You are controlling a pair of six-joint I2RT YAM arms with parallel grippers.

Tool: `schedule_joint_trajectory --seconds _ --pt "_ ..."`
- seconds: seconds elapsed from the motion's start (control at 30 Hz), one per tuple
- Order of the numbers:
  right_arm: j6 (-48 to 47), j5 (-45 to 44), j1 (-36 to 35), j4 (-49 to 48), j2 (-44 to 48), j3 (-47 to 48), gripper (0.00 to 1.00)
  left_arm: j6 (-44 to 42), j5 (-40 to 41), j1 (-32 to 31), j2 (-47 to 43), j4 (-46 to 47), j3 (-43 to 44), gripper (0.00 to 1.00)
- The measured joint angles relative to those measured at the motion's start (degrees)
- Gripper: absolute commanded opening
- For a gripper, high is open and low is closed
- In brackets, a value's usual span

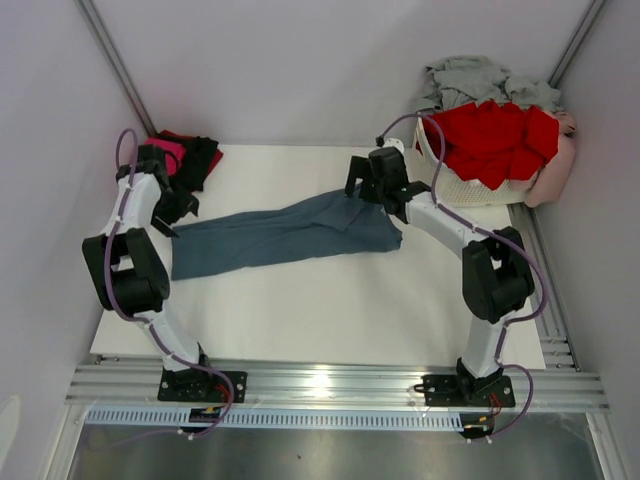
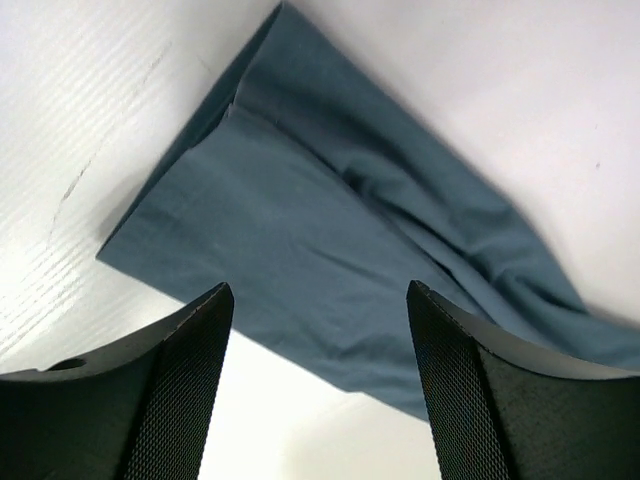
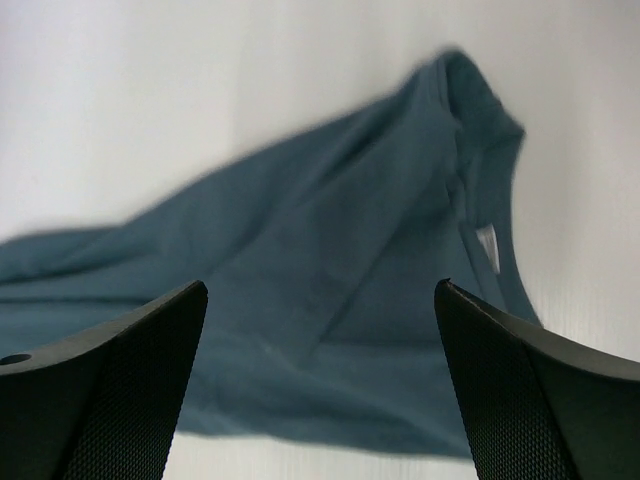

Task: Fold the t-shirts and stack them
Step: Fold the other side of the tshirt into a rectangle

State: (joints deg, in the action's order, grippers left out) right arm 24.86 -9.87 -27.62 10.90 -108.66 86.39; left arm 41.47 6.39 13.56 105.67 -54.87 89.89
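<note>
A slate blue-grey t-shirt (image 1: 285,233) lies stretched out lengthwise across the middle of the white table (image 1: 300,310). My left gripper (image 1: 172,212) hovers at its left end, open, with nothing between its fingers; the cloth (image 2: 330,240) spreads out ahead of it. My right gripper (image 1: 366,182) stands open above the shirt's right end, empty, and the collar with a small white label (image 3: 488,247) shows ahead of it. More t-shirts, red (image 1: 497,140) and pale grey (image 1: 480,80), fill a basket at the back right. Magenta-pink (image 1: 168,152) and black (image 1: 197,162) ones lie piled at the back left.
The white lattice basket (image 1: 470,187) stands at the table's back right corner, close to my right arm. A pale pink rounded object (image 1: 558,165) sits against its right side. White walls close in the table on both sides and behind.
</note>
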Motion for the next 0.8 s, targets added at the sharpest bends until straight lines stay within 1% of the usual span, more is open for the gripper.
schedule_joint_trajectory --seconds 0.1,0.27,0.37,0.47,0.6,0.73,0.8 --pt "1.1 -0.1 0.0 0.5 3.5 -6.4 1.0 0.1 0.5 -0.7 -3.2 0.9 -3.5 0.73" --pt "3.4 -0.2 0.3 2.6 6.0 -14.1 0.99 0.1 1.0 -1.4 -9.5 2.1 -8.7 0.73" --pt "4.9 -0.2 0.3 3.1 8.6 -19.1 0.99 0.1 2.3 -3.7 -13.0 2.6 -10.8 0.73" --pt "6.0 0.0 0.3 3.3 10.9 -22.3 0.99 0.1 3.6 -6.4 -14.2 3.1 -11.9 0.73" --pt "7.1 0.1 0.2 3.8 12.3 -23.7 0.99 -0.1 3.7 -7.8 -11.4 2.5 -11.4 0.71" --pt "8.4 0.9 0.2 3.9 12.3 -24.4 0.99 -1.6 2.3 -7.8 -3.7 0.5 -7.4 0.7" --pt "9.2 1.6 0.2 4.0 12.1 -24.5 1.0 -2.9 1.2 -7.8 1.5 -1.0 -3.2 0.7"
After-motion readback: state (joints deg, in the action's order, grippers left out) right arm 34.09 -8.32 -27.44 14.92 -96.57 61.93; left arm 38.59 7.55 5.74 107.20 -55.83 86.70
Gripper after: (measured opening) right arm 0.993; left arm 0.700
